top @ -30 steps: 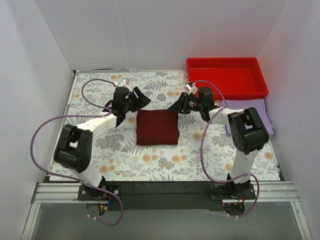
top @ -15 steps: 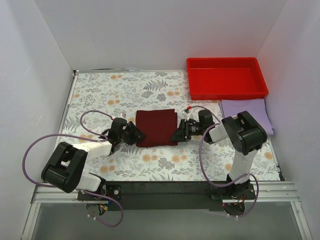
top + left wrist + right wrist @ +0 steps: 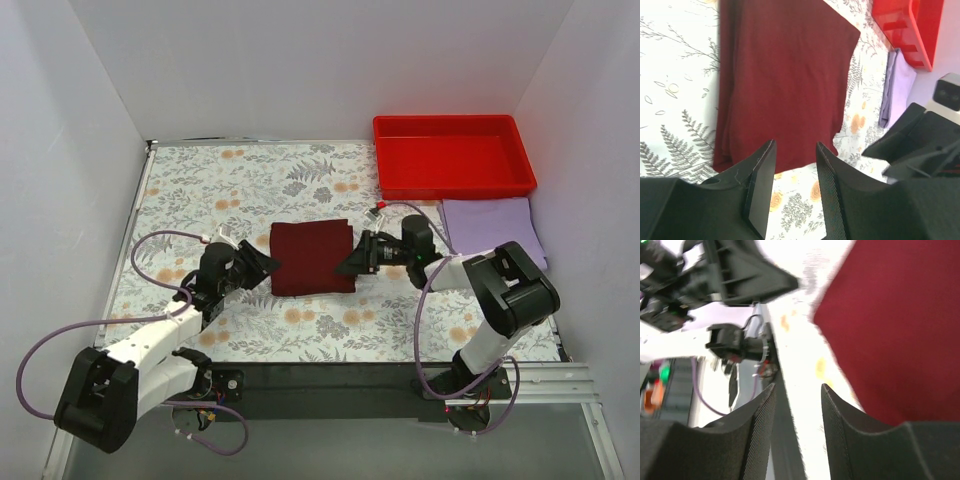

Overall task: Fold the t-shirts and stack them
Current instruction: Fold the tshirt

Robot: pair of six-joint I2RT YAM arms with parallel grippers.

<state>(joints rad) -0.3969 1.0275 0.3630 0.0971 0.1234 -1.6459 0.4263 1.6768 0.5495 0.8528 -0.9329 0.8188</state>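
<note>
The maroon t-shirt [image 3: 312, 257] lies mid-table, a soft, flat folded rectangle. My left pincer [image 3: 262, 266] flanks it at nine o'clock and my right pincer [image 3: 350, 262] at three, probably to lift it for stacking. The lavender t-shirt [image 3: 495, 225] lies folded farther toward three (just below the rigid red tray [image 3: 455, 188]).

Left wrist: jaws partly spread, empty, above matte cloth.

Right wrist: spread too, gripping nothing.

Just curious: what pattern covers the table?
The table shows grey ferns and orange flowers on white; clearest in the top view.

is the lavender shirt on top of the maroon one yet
No, the lavender t-shirt lies by itself at the right beside the red tray, apart from the maroon t-shirt in the middle.
</note>
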